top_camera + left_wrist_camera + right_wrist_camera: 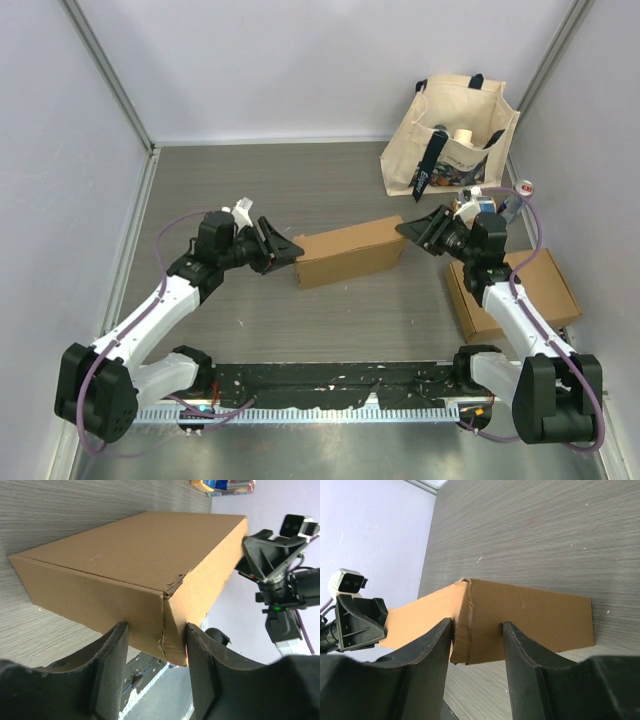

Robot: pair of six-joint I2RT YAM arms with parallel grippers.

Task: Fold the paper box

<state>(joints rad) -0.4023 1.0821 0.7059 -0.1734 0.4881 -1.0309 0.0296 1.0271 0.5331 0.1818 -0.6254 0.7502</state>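
Observation:
The paper box (pixel 350 252) is a closed brown cardboard carton held lengthwise between the two arms at the middle of the table. My left gripper (pixel 292 250) is at its left end. In the left wrist view the fingers (pixel 112 655) straddle a creased corner of the box (pixel 140 550), each touching one face. My right gripper (pixel 405 230) is at the right end. In the right wrist view its jaws (pixel 477 625) likewise bracket a corner of the box (pixel 535 620), pressed against both faces. I cannot tell whether the box rests on the table or hangs just above it.
A cream tote bag (pixel 450 140) holding bottles and packets stands at the back right. A second flat cardboard box (pixel 515 290) lies under the right arm. A drink can (pixel 527 186) sits by the right wall. A toothed rail (pixel 330 400) runs along the near edge.

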